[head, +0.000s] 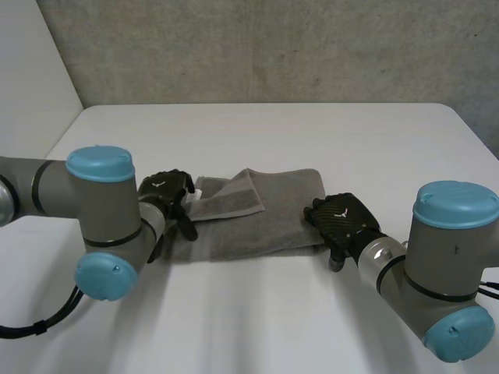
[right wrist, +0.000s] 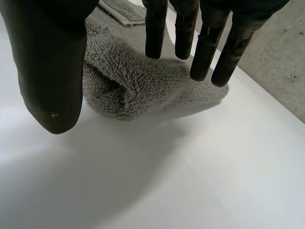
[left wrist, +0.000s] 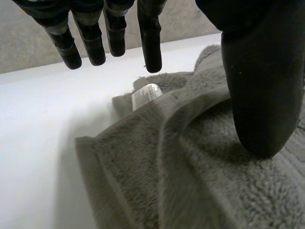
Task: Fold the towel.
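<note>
A grey towel (head: 269, 218) is lying across the middle of the white worktop (head: 257, 132). It is partly folded, with a hemmed flap turned over onto its far left part. The left hand (head: 165, 195) is hovering at the towel's left end and the right hand (head: 343, 220) at its near right corner. Both hands are standing open, fingers straight and thumb spread wide, and neither is holding anything. Whether the left thumb is touching the pile, I cannot tell.

The towel is looking soft, thick and light. It is likely going to sag and bunch rather than keep a shape, though the terry should be giving good grip. The corners and hemmed edges are probably offering the best places to pinch.

The left wrist view is showing a small white label (left wrist: 146, 95) near the fingertips and raised folds beneath the thumb. The right wrist view is showing the right corner bunched and creased, lying just under the fingertips.
</note>
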`<move>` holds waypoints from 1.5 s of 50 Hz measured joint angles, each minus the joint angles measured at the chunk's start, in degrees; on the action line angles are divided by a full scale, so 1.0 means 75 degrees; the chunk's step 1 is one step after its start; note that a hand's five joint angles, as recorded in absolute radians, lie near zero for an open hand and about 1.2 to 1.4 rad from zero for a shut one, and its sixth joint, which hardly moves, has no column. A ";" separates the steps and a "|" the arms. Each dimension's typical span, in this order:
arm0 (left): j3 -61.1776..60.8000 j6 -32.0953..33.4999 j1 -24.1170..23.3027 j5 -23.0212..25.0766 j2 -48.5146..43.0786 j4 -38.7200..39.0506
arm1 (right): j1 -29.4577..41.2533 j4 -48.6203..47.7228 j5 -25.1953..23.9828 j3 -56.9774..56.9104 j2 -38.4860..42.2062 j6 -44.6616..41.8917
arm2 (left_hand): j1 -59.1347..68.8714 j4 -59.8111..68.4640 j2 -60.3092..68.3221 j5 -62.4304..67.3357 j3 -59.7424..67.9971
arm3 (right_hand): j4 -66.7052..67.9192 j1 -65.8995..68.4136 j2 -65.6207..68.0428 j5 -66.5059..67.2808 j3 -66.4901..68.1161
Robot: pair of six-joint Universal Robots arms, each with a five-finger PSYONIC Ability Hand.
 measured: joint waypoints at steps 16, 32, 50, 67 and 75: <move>0.1364 0.0149 -0.0268 0.0230 -0.1022 0.0083 | -0.0005 -0.0006 0.0011 0.0016 0.0024 -0.0157 | 0.0000 0.0001 0.0000 0.0002 0.0001 | 0.0000 0.0000 0.0001 -0.0001 0.0000; 0.2468 0.0592 0.0212 -0.1002 -0.1439 0.0136 | -0.0012 -0.0025 0.0012 0.0035 0.0013 -0.0160 | 0.0000 0.0000 0.0001 0.0002 0.0001 | 0.0000 0.0000 0.0001 0.0000 0.0000; 0.1058 0.0565 0.0476 -0.1277 -0.0483 0.0004 | -0.0010 -0.0887 0.0006 0.0436 -0.0140 -0.0083 | 0.0001 0.0001 0.0001 0.0020 0.0002 | 0.0928 0.1078 0.1127 0.0887 0.0965; -0.1758 0.0539 0.0474 0.0398 0.1802 0.0256 | 0.0187 -0.1801 0.0014 0.0670 0.0072 0.0146 | 0.7932 0.8297 0.8113 0.8236 0.8220 | 0.2429 0.2506 0.2646 0.2313 0.2443; -0.2304 0.0545 0.0525 0.0575 0.1950 0.0649 | 0.0200 -0.1847 0.0012 0.0536 0.0401 0.0185 | 0.7934 0.8469 0.8114 0.8268 0.8365 | 0.4078 0.4211 0.4281 0.3922 0.4077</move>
